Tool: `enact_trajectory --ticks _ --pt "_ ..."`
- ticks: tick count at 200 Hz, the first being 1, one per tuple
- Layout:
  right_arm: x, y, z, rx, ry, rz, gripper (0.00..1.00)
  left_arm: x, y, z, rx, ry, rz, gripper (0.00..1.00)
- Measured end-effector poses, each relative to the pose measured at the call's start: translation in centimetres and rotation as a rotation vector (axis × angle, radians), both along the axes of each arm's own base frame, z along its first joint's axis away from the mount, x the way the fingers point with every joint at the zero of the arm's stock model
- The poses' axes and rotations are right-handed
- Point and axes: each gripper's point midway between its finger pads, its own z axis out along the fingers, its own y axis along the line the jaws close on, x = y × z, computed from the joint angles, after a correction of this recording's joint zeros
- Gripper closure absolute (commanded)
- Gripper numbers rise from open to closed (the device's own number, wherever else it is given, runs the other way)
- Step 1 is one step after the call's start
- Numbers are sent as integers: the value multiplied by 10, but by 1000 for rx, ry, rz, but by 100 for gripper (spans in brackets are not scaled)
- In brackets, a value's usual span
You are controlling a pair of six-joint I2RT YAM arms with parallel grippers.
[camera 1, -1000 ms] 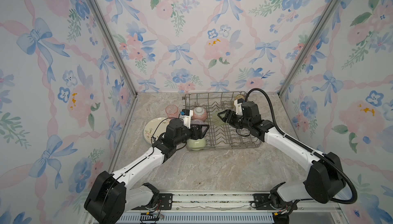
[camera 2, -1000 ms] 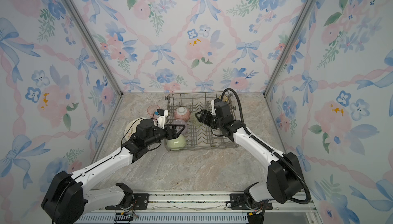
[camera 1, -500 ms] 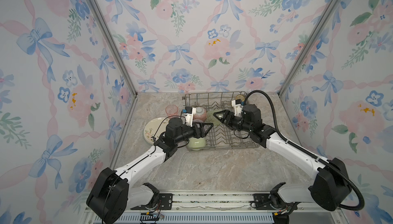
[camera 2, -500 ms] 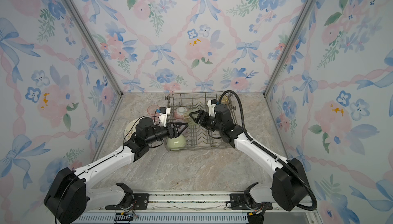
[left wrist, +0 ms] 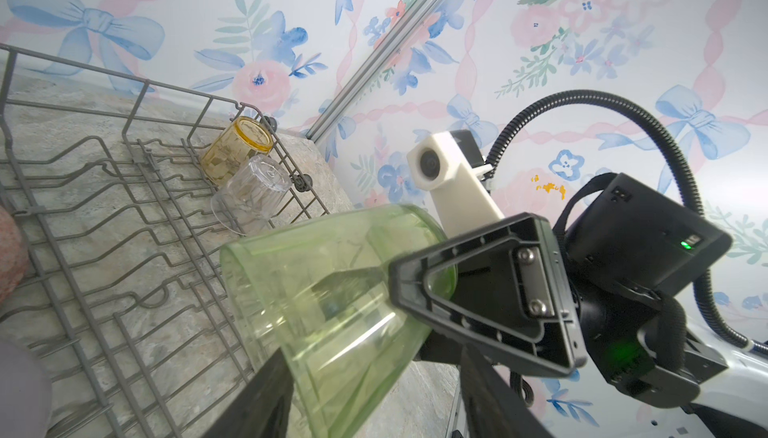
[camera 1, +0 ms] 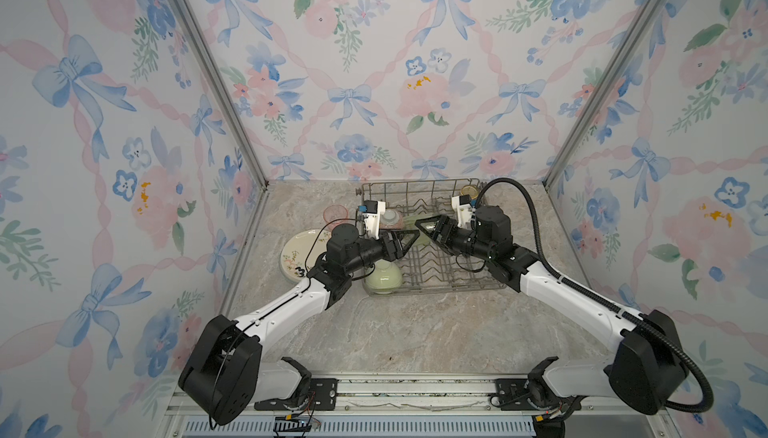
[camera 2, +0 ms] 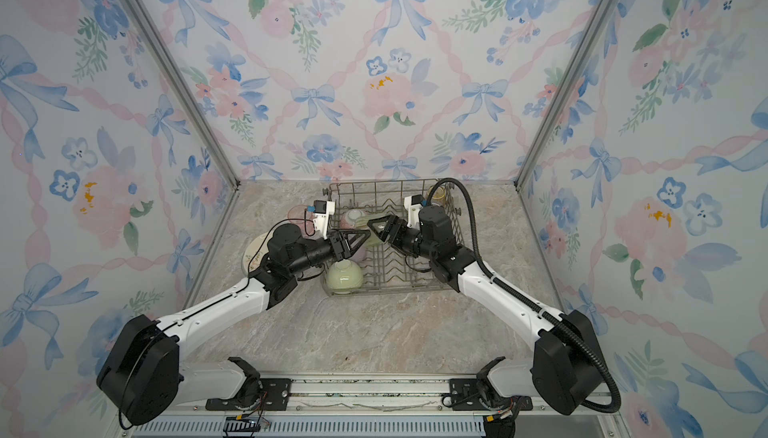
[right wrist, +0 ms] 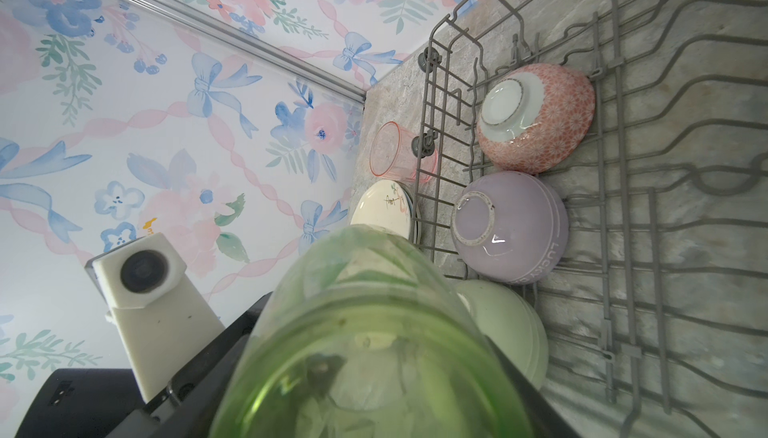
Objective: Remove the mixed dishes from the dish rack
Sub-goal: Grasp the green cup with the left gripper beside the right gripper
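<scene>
The right claw (camera 2: 376, 227) is closed on the green tumbler (left wrist: 332, 290) and holds it tilted in the air above the left half of the dish rack (camera 1: 419, 184). The left claw (camera 2: 361, 238) is partly open, with one finger on each side of the tumbler; I cannot tell if it touches. The pink bowl (right wrist: 536, 119), lilac bowl (right wrist: 511, 228) and green bowl (right wrist: 503, 327) lie upside down along the rack's left side. The rack stands at the far edge of the desk (camera 1: 395, 332).
</scene>
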Motion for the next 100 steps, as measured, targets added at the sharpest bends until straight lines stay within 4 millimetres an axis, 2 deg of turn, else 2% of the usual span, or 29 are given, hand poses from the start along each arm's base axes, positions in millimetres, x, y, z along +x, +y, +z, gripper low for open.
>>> enact_trajectory --ticks 21,63,100 --pt "-1 2 2 18 3 7 48 1 -2 2 -17 0 -7 39" --pt "-2 5 8 56 3 17 48 1 -4 5 -41 -2 -14 53" --pt "-3 6 10 72 8 22 48 3 -6 2 -44 9 -24 58"
